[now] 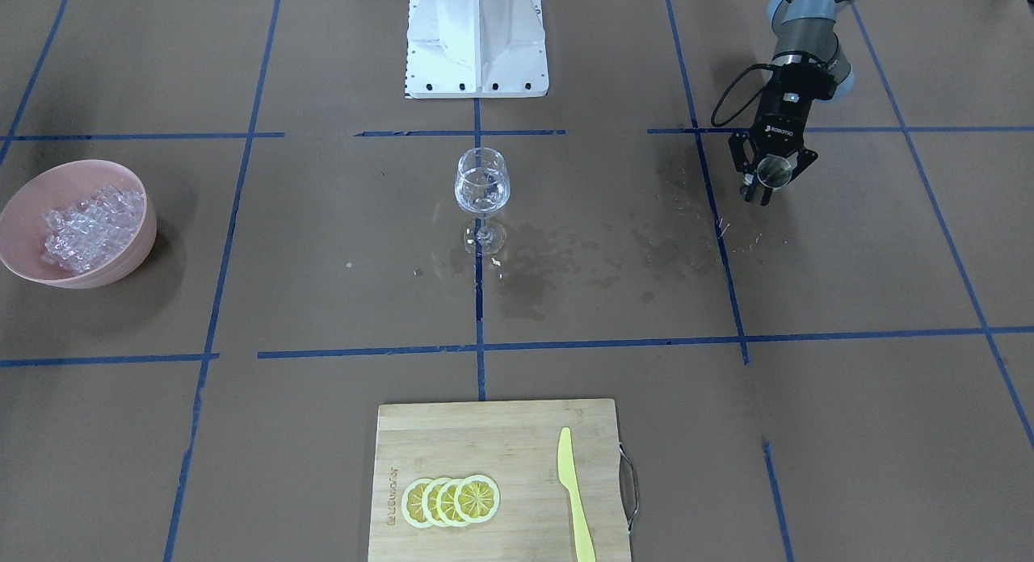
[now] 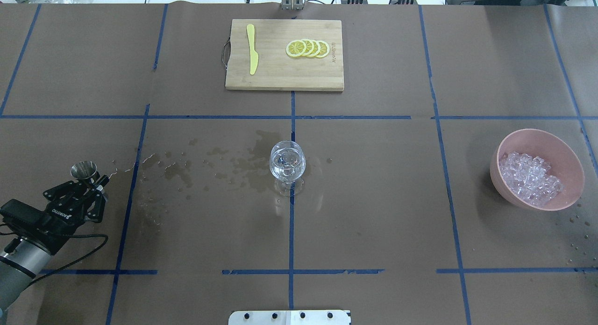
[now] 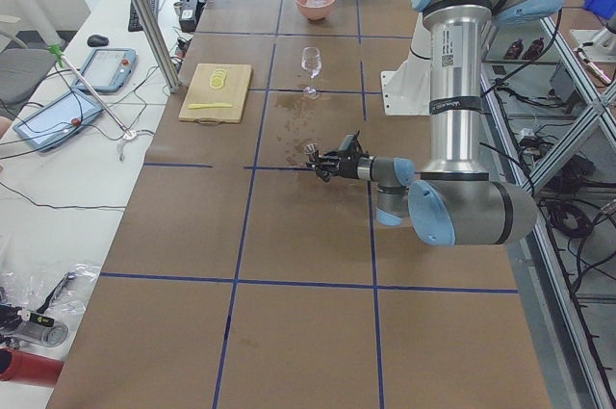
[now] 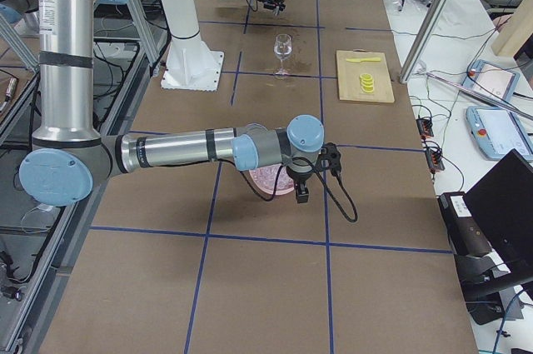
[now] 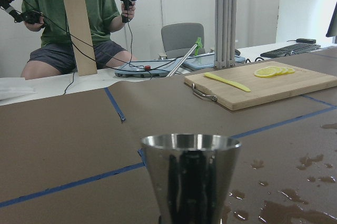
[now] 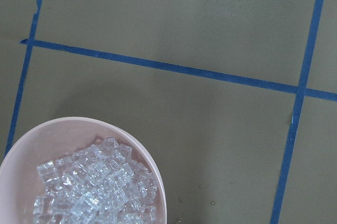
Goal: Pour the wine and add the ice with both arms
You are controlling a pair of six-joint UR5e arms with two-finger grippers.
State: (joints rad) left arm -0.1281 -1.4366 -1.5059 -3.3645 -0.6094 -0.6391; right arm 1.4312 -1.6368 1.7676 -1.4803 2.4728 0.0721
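Note:
My left gripper (image 2: 88, 187) is shut on a steel jigger (image 2: 84, 170) and holds it upright at the table's left side, over wet stains (image 2: 219, 164). The jigger fills the bottom of the left wrist view (image 5: 189, 182) and shows in the front view (image 1: 774, 170) between the fingers of the left gripper (image 1: 771, 178). A clear stemmed glass (image 2: 288, 164) stands at the table's middle. The ice (image 2: 530, 178) lies heaped in a pink bowl (image 2: 537, 131) at the right. My right arm's wrist (image 4: 304, 158) hovers above the bowl; I cannot tell the state of its fingers. The right wrist view shows the ice (image 6: 95, 187).
A bamboo cutting board (image 2: 284, 73) at the far edge carries lemon slices (image 2: 308, 48) and a yellow knife (image 2: 252, 54). The white column's foot (image 1: 477, 61) stands at the near edge. A seated person shows beyond the table in the left wrist view.

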